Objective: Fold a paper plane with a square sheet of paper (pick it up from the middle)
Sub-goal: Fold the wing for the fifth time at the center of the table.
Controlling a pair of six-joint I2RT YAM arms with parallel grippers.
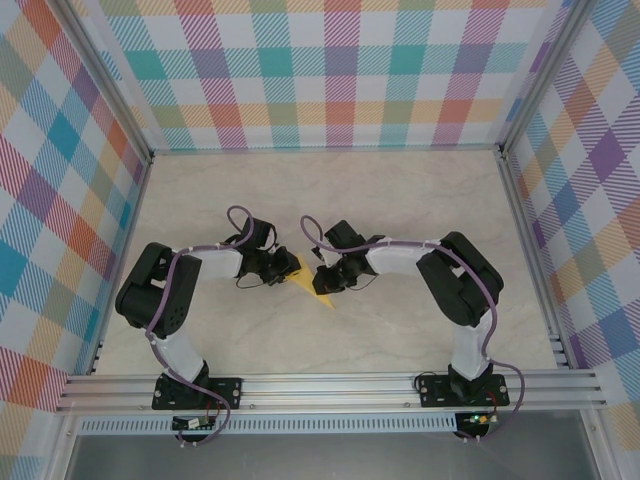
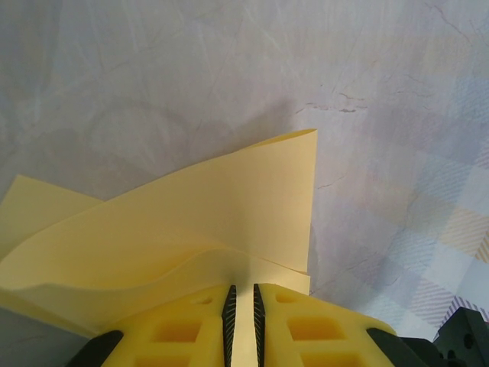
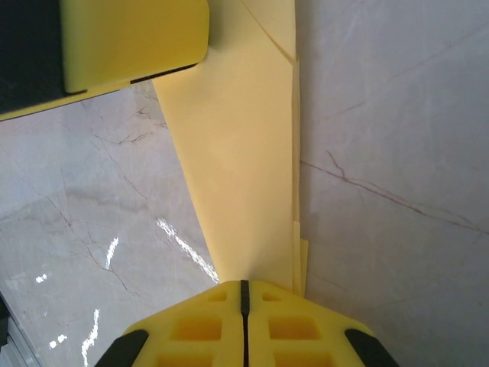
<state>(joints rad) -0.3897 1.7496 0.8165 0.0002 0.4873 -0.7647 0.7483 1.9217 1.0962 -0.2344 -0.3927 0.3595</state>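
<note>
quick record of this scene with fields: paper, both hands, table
paper: yellow, folded into layers, bowed, held between the two hands
left hand: part open around one edge of the paper
right hand: shut on the paper's narrow end
table: pale, marble look; a pointed paper corner sticks out toward the arm bases
walls: coloured check pattern

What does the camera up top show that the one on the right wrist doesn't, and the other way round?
Overhead: both whole arms, left arm and right arm, meeting mid-table between checked walls. Right wrist: close up, its jaws shut on the yellow paper, whose layered edges show, with the left arm's yellow finger above. Both: the paper and the marbled tabletop.
</note>
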